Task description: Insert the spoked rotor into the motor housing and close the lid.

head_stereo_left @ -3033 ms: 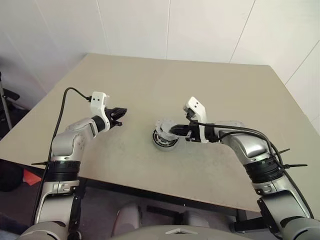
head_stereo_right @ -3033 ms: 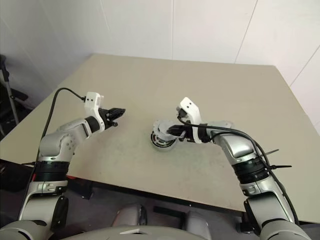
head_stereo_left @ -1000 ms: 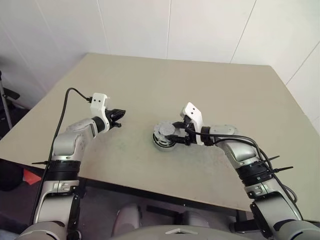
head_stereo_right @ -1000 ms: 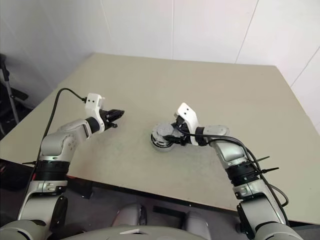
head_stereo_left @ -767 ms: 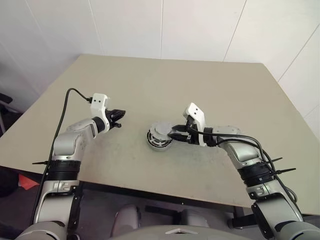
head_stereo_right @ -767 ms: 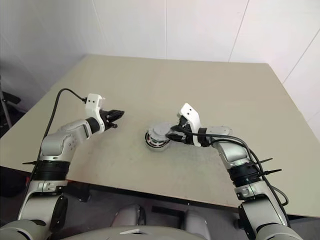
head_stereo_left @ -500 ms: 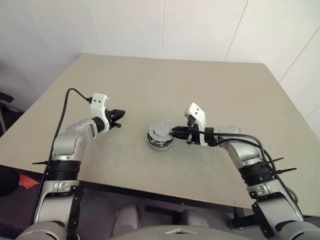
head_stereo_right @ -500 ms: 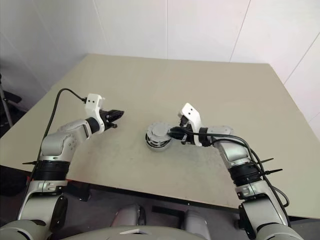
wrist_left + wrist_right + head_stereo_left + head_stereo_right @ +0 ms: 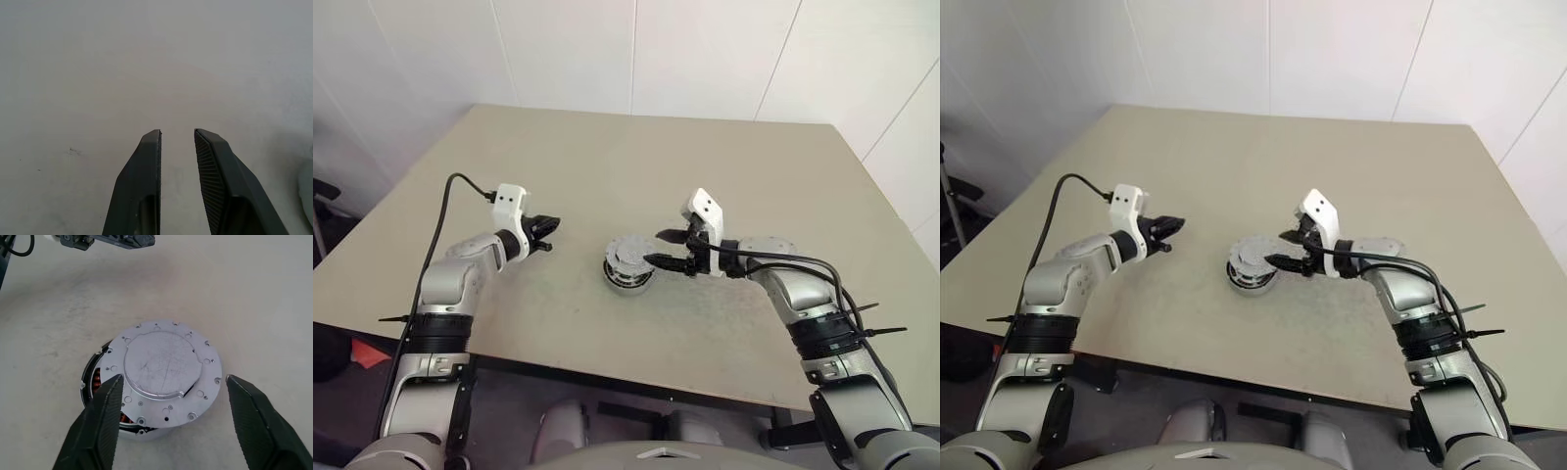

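Worktop [image 9: 724, 186], a broad beige slab with a matt surface, carries the one assembly near its middle and is the largest thing in view. Motor housing [image 9: 105, 396], a short round silver-grey metal cup, stands on it, and a sliver of its copper-red and dark windings shows at one side under the cover. Lid [image 9: 161, 369], a round grey metal disc with small holes round its edge and a raised plain centre, lies face down over the housing but sits shifted toward one side, so it looks lowered rather than fully seated. Spoked rotor cannot be made out; judged from the lowered lid, it is probably inside already. Right gripper [image 9: 171, 387] is just beside the assembly with its black fingers spread wide on either side of the lid, touching neither edge and holding nothing. Left gripper [image 9: 177, 139] is well apart over bare worktop, its fingers nearly together with a narrow gap, empty. Step in hand is judged to be seating the lid. To do it well, press straight down on the raised centre, not the overhanging edge, which could tip or slide the housing; square the lid over the cup first, and check that the winding gap has closed all round.
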Controlling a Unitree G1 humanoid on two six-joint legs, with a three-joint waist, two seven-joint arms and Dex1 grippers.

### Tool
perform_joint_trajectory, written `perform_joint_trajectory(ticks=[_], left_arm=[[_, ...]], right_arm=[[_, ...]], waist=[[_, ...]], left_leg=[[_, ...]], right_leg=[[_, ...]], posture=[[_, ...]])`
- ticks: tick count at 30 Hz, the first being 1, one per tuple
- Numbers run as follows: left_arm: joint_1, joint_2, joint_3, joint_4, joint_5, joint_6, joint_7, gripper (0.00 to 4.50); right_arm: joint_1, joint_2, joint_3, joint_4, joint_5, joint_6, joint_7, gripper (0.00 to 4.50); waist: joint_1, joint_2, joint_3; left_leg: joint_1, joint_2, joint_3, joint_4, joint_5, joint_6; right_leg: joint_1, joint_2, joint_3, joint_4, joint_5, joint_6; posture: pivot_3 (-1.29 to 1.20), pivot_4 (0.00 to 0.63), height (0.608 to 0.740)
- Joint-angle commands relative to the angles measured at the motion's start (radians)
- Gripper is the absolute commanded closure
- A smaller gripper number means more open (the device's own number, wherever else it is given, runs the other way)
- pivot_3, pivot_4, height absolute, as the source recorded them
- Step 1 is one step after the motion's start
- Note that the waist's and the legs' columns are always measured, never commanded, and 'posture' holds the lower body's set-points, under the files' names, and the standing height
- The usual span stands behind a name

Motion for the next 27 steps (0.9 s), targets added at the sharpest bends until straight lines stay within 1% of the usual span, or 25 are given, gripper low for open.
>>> perform_joint_trajectory(ticks=[1, 13, 25, 27], left_arm=[[-0.020, 0.003, 0.001, -0.018, 0.001, -0.013, -0.005, 3.35], [-0.004, 0.010, 0.004, -0.037, 0.000, -0.001, -0.001, 3.35], [0.009, 0.016, 0.009, -0.055, -0.002, 0.008, 0.003, 3.35], [0.007, 0.017, 0.008, -0.053, -0.001, 0.008, 0.003, 3.35]], right_arm=[[-0.011, 0.019, 0.012, -0.032, 0.013, 0.007, -0.010, 0.02], [-0.068, 0.105, 0.068, 0.084, -0.038, -0.015, -0.064, 0.02], [-0.069, 0.136, 0.075, 0.131, -0.061, -0.041, -0.087, 0.02], [-0.069, 0.138, 0.069, 0.133, -0.061, -0.043, -0.090, 0.40]], waist=[[0.000, 0.000, 0.000], [-0.001, 0.000, 0.000], [-0.001, 0.000, 0.000], [-0.001, 0.000, 0.000]], left_leg=[[0.000, 0.000, 0.000, 0.000, 0.000, 0.000], [0.000, 0.000, 0.000, 0.000, 0.000, 0.000], [0.000, 0.000, 0.000, 0.000, 0.000, -0.001], [0.000, 0.000, 0.000, 0.000, 0.000, -0.001]], right_leg=[[0.000, 0.000, 0.000, 0.000, 0.000, 0.000], [0.000, 0.000, 0.000, 0.000, 0.000, 0.000], [0.000, 0.000, 0.000, 0.000, 0.000, 0.000], [0.000, 0.000, 0.000, 0.000, 0.000, 0.000]], posture=[[0.00, 0.000, 0.740], [0.00, 0.000, 0.740], [0.00, 0.000, 0.740], [0.00, 0.000, 0.740]])
